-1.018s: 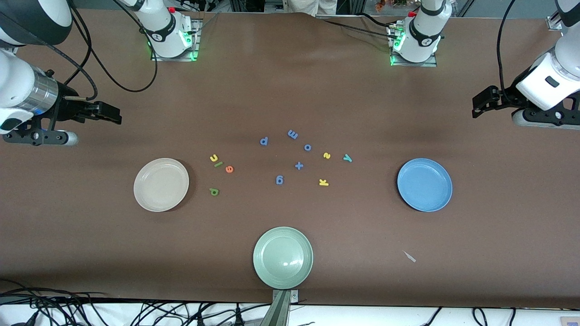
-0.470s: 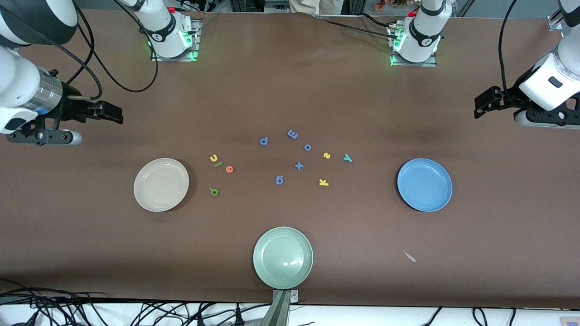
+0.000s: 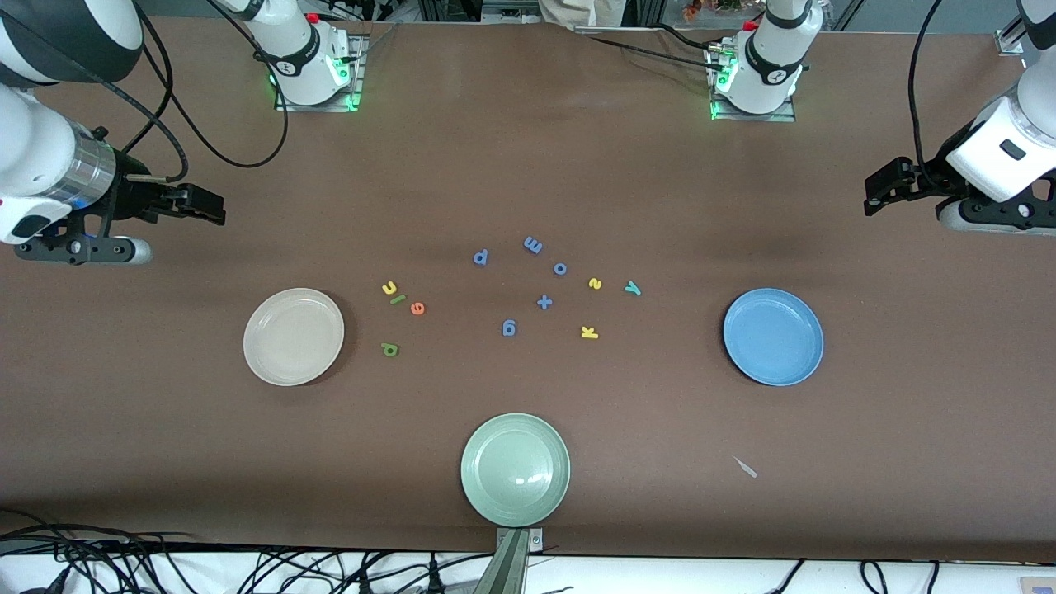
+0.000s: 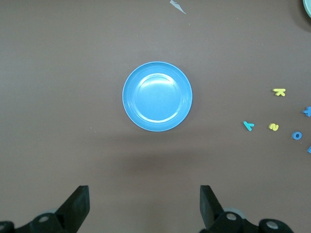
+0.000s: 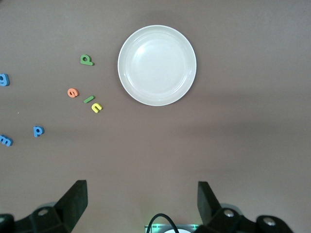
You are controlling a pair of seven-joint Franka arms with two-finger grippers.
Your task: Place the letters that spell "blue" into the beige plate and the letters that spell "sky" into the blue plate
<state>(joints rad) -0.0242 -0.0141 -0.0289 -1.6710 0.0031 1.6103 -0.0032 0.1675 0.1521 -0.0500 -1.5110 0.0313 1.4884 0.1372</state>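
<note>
The beige plate [image 3: 294, 336] [image 5: 157, 65] lies toward the right arm's end. Beside it lie the yellow u [image 3: 389, 288], green l [image 3: 398, 299], orange e [image 3: 417, 308] and dark green b [image 3: 390, 349]. The blue plate [image 3: 773, 336] [image 4: 157, 96] lies toward the left arm's end, with the yellow s [image 3: 595, 284], teal y [image 3: 633, 288] and yellow k [image 3: 589, 332] beside it. My right gripper [image 3: 206, 207] [image 5: 142, 201] hangs open and empty over bare table at its end. My left gripper [image 3: 879, 190] [image 4: 144, 204] is likewise open and empty.
Several all-blue letters [image 3: 533, 244] are scattered mid-table between the two letter groups. A pale green plate [image 3: 515, 469] sits at the table edge nearest the front camera. A small scrap [image 3: 746, 468] lies nearer that edge than the blue plate.
Both arms have drifted very slightly. Plates and letters have not moved.
</note>
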